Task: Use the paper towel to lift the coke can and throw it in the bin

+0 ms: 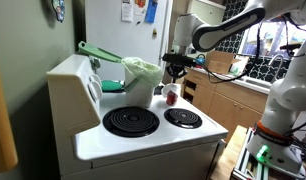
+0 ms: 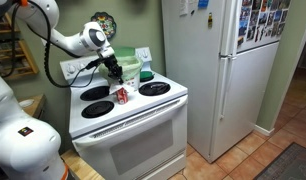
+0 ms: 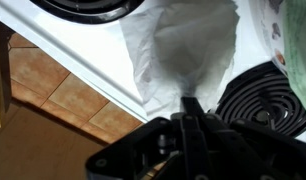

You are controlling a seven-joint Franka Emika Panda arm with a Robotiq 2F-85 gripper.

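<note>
A red coke can (image 1: 171, 96) stands upright on the white stove top between the burners; it also shows in an exterior view (image 2: 121, 96). My gripper (image 1: 175, 70) hangs just above the can, seen too in an exterior view (image 2: 115, 73). In the wrist view the fingers (image 3: 189, 104) are shut on a white paper towel (image 3: 188, 45), which hangs down and hides the can. A white bin with a pale green bag (image 1: 143, 76) stands at the back of the stove, behind the can, and shows in an exterior view (image 2: 145, 68).
Black coil burners (image 1: 130, 121) (image 1: 183, 118) lie on the stove top, whose front edge (image 3: 88, 70) drops to a tiled floor. A white fridge (image 2: 218, 60) stands beside the stove. Wooden cabinets (image 1: 228, 100) are behind the arm.
</note>
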